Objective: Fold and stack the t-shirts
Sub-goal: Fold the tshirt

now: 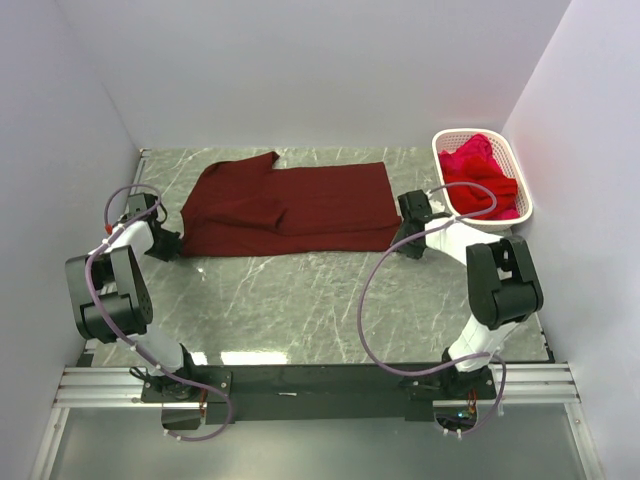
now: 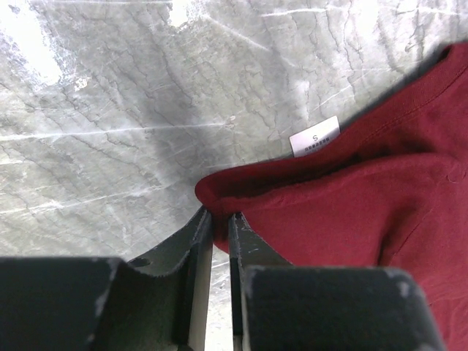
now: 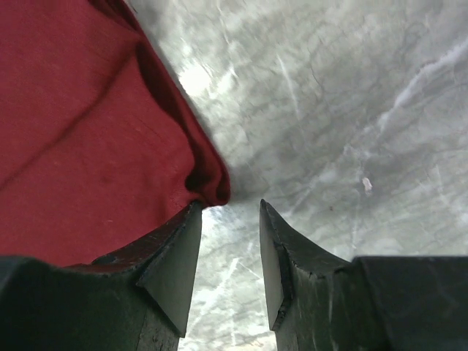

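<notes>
A dark red shirt (image 1: 290,205) lies flat on the grey stone counter (image 1: 300,300), in the upper middle of the top picture. Part of it is folded over itself. At the upper right stands a white basket (image 1: 522,190) with brighter red shirts (image 1: 478,175) piled inside.

The left hand (image 2: 221,213) sits at the shirt's lower left corner. Its two fingers (image 2: 194,241) are almost pressed together, with only a thin slit between them. The edge of the cloth is right at the tips, but I cannot tell if it is pinched. A small white tag (image 2: 314,136) with an S sticks out past the shirt's edge nearby.

The right hand (image 3: 230,208) sits at the shirt's lower right corner. Its fingers (image 3: 175,256) are spread, and bare counter shows between them. The shirt corner is right at the tip of the finger on the picture's left.
</notes>
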Robot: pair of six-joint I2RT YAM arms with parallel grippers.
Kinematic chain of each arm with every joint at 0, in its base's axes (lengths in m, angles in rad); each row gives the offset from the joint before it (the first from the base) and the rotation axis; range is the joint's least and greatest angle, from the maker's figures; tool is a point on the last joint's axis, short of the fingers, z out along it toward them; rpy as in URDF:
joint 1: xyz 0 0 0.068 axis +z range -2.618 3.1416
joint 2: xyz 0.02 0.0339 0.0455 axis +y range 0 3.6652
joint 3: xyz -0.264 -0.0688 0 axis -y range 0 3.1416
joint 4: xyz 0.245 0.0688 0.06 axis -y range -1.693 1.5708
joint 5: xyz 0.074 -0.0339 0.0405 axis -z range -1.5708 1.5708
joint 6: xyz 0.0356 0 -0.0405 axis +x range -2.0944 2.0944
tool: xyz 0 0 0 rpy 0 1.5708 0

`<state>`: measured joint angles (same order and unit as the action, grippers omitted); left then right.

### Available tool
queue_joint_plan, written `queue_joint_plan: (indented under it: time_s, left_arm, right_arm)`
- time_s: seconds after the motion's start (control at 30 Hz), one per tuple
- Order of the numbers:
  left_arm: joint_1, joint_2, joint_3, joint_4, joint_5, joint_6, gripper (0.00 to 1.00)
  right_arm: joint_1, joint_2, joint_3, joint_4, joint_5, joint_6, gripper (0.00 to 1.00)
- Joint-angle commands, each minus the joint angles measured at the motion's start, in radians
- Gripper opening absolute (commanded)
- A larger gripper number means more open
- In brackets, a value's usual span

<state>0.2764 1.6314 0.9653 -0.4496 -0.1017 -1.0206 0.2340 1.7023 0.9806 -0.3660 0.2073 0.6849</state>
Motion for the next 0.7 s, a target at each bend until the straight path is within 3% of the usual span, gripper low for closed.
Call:
queue_joint_plan:
  time_s: [0.0, 0.23, 0.67]
  left_arm:
    - [0.007, -0.048, 0.007, 0.011, -0.003, 0.033, 0.16]
    - [0.01, -0.047, 0.003, 0.008, 0.003, 0.043, 0.11]
    - [0.009, -0.027, 0.009, 0.012, 0.025, 0.043, 0.08]
  right_arm:
    - [0.004, -0.052, -0.008, 0.065, 0.014, 0.036, 0.45]
    - [0.002, -0.113, -0.031, 0.078, 0.023, 0.067, 0.45]
    - [0.002, 0.014, 0.085, -0.024, 0.014, 0.076, 0.41]
